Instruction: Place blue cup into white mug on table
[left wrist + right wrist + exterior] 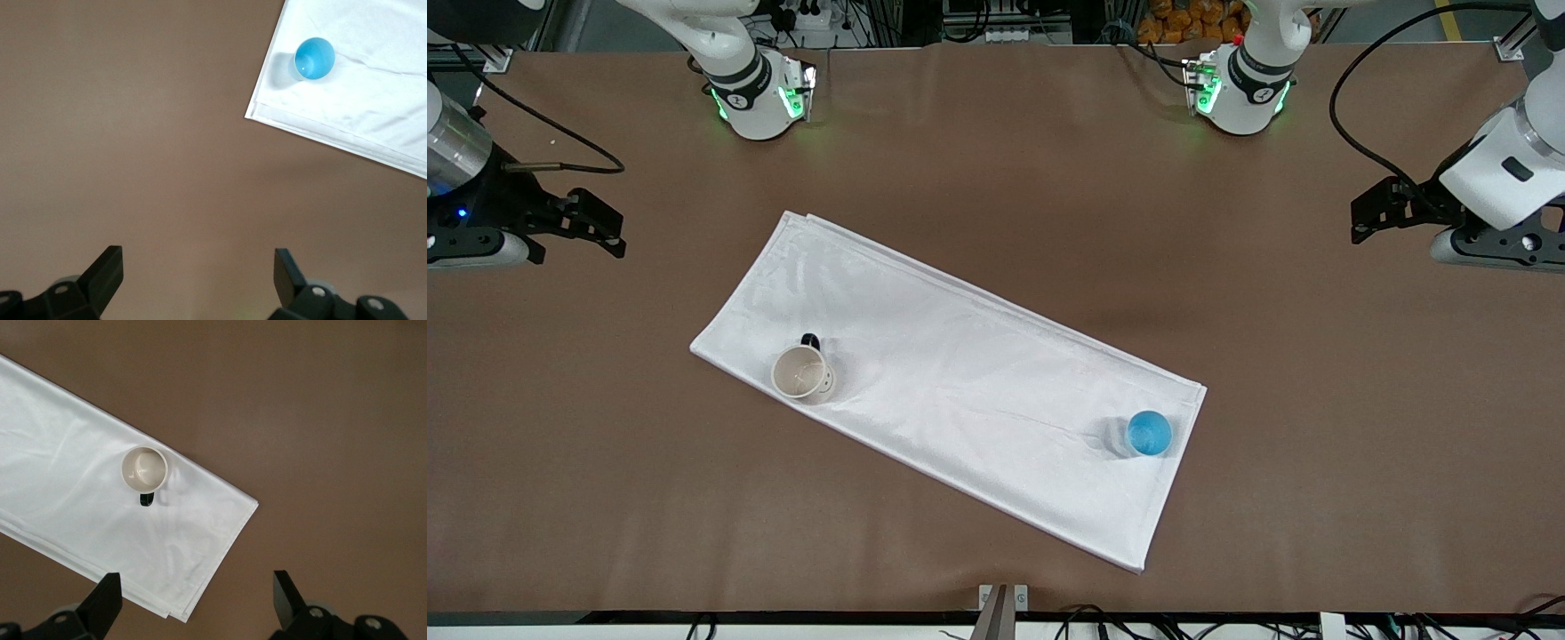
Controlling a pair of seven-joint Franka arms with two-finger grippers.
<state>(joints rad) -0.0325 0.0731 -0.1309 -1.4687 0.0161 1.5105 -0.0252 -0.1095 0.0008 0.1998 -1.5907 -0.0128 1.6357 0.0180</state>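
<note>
The blue cup (1148,433) stands upright on a white cloth, near the cloth's corner toward the left arm's end of the table (1316,400). It also shows in the left wrist view (314,59). The white mug (800,372) stands upright on the cloth toward the right arm's end, its black handle pointing away from the front camera. It also shows in the right wrist view (144,468). My left gripper (1368,216) (197,260) is open and empty over bare table at its end. My right gripper (609,227) (196,583) is open and empty over bare table at its end.
The white rectangular cloth (960,382) lies slantwise across the middle of the table. Both arm bases stand along the table's edge farthest from the front camera. A black cable runs by each gripper.
</note>
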